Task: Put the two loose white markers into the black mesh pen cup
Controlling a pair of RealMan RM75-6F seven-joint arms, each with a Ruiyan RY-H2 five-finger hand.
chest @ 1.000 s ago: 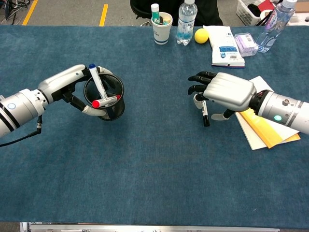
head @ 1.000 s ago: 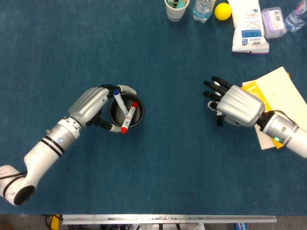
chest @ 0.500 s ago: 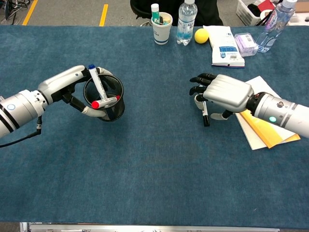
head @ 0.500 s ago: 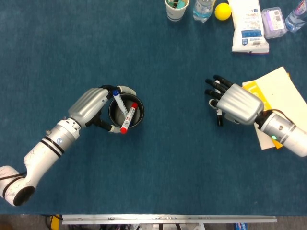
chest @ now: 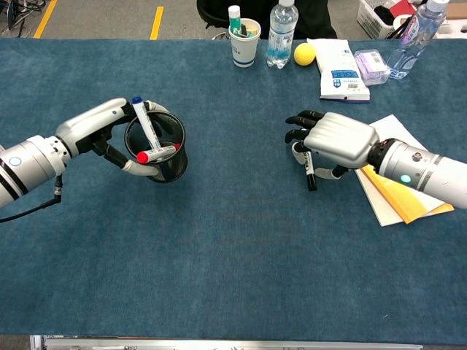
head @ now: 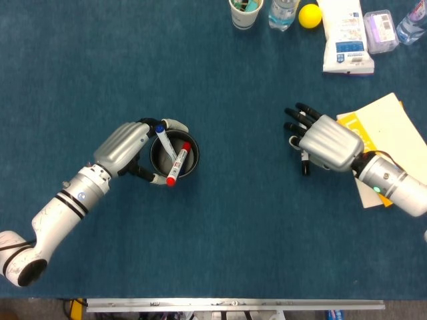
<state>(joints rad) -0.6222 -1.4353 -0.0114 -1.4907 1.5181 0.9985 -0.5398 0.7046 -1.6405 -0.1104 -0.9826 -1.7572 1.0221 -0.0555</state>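
The black mesh pen cup (head: 194, 164) (chest: 174, 165) stands on the blue cloth at the left, and my left hand (head: 123, 147) (chest: 95, 125) wraps around its side and grips it. Two white markers lean inside it, one with a blue cap (head: 164, 139) (chest: 145, 125) and one with a red cap (head: 178, 162) (chest: 160, 154) lying across the rim. My right hand (head: 327, 143) (chest: 336, 142) hovers palm down, fingers spread, over a white marker with a black cap (head: 304, 164) (chest: 309, 173) that lies on the cloth. Most of that marker is hidden under the hand.
Yellow and white sheets (head: 391, 125) (chest: 403, 198) lie under my right forearm. Along the far edge stand a paper cup (head: 245, 13) (chest: 244, 33), a water bottle (chest: 281, 33), a yellow ball (head: 309, 15), a white packet (head: 345, 37) and a small plastic box (head: 380, 30).
My right hand has drifted slightly left and settled lower over the black-capped marker, which has not moved. The left hand and cup stayed still.
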